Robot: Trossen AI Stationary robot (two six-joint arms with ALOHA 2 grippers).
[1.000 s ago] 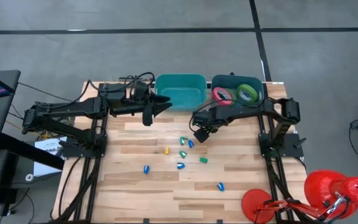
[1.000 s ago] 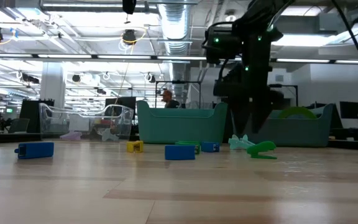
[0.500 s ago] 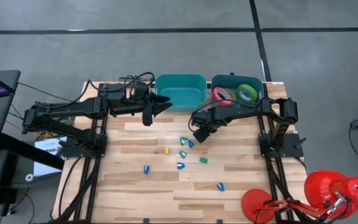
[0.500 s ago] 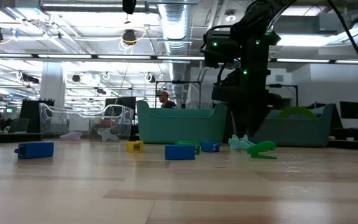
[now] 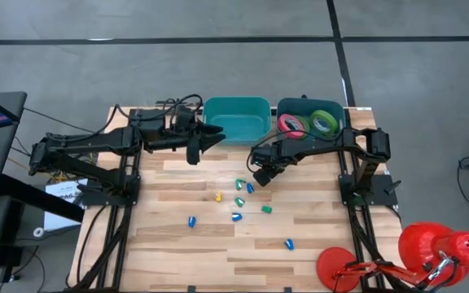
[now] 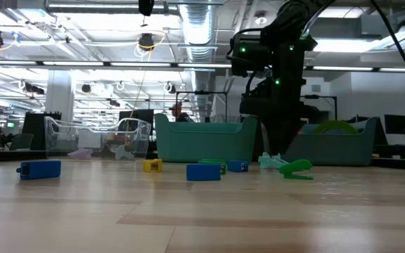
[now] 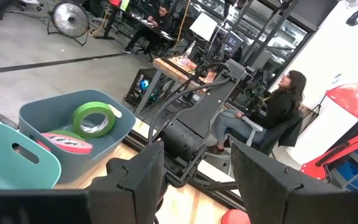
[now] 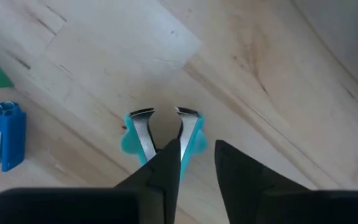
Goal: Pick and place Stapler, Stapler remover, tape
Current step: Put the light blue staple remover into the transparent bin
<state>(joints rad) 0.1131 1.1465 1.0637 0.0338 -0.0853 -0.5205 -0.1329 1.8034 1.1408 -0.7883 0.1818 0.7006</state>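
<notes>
The left gripper (image 5: pixel 216 134) hovers at upper centre-left of the high view, beside the teal bin (image 5: pixel 236 120), fingers (image 7: pixel 143 177) apart and empty. Small staplers (image 5: pixel 191 220) lie scattered mid-frame. The right gripper (image 5: pixel 258 175) is low at centre, its fingers (image 8: pixel 166 168) close around a teal remover (image 8: pixel 161 132); whether they grip it I cannot tell. Tape (image 5: pixel 325 121) sits in the grey bin (image 5: pixel 342 122), upper right.

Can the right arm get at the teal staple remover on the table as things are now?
Probably yes. The right gripper is already down over the teal staple remover, one finger at each side, and nothing lies between them; the blue stapler is off to one side.
</notes>
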